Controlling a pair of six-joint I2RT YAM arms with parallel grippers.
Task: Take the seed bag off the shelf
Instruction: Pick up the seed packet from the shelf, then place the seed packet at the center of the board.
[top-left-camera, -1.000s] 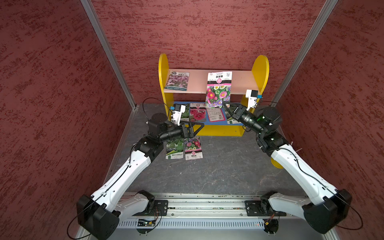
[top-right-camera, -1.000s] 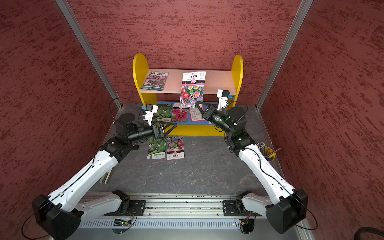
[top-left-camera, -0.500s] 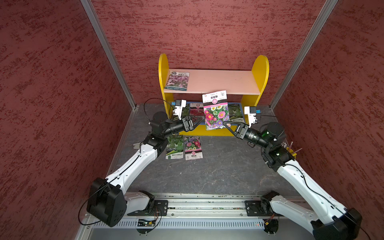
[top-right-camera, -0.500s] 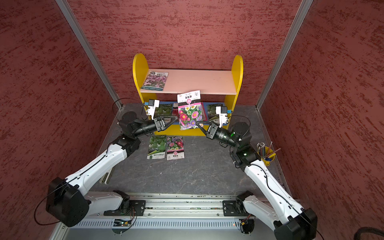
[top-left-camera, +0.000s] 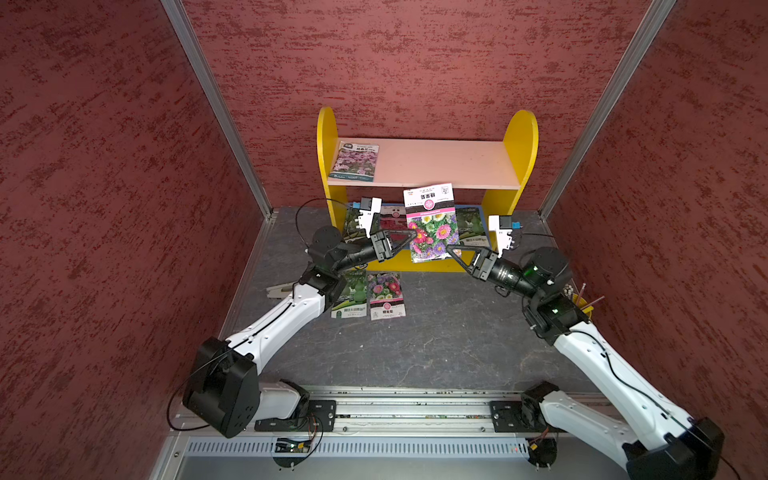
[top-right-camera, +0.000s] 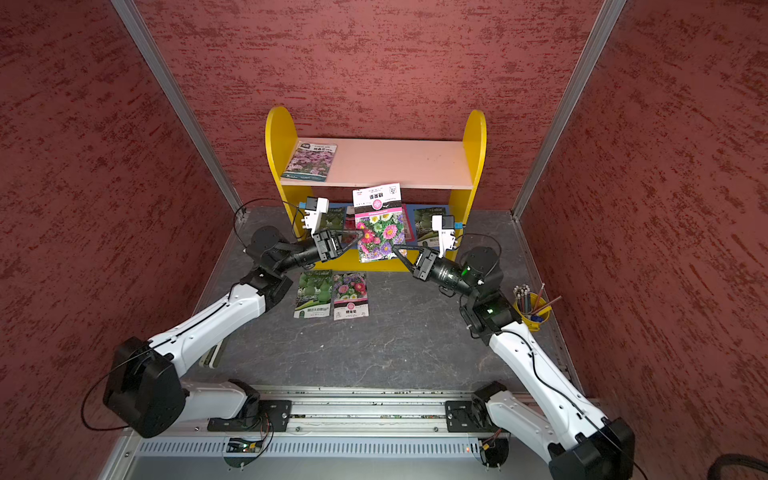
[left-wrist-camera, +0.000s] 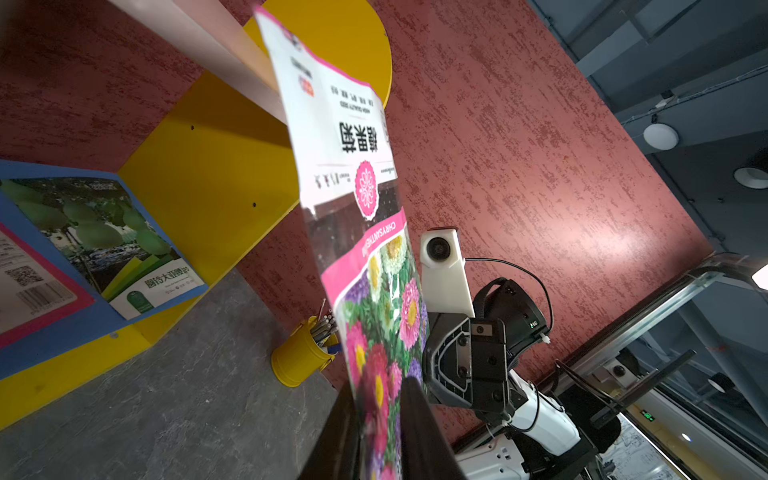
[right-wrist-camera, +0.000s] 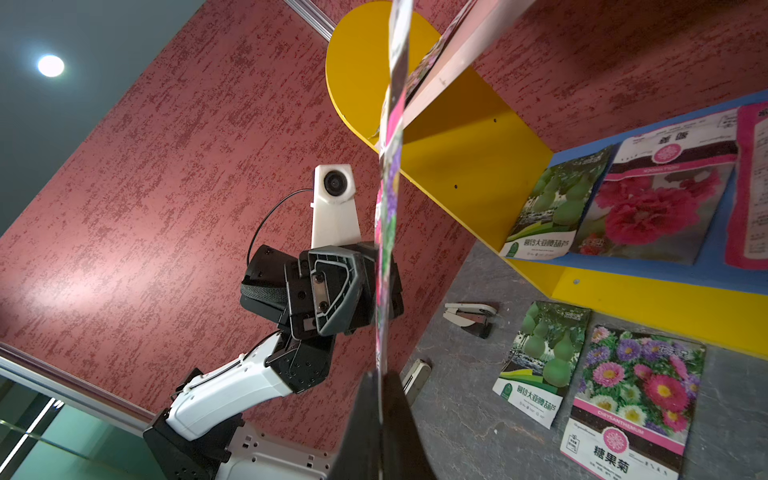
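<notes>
Left hand (top-left-camera: 413, 235) is closing and right hand (top-left-camera: 449, 249) is closed on opposite edges of the upright seed bag (top-left-camera: 430, 220), in front of the shelf (top-left-camera: 449, 162).

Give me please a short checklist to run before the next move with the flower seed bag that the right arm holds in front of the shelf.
1. The seed bag is off the pink upper board: ok.
2. Bag's top edge apart from that board's front: cannot tell.
3. Grip of the right jaws on the bag's lower corner: ok.
4. Grip of the left jaws on its side edge: not yet.
5. Bare floor beside the two bags lying there: ok.
</notes>
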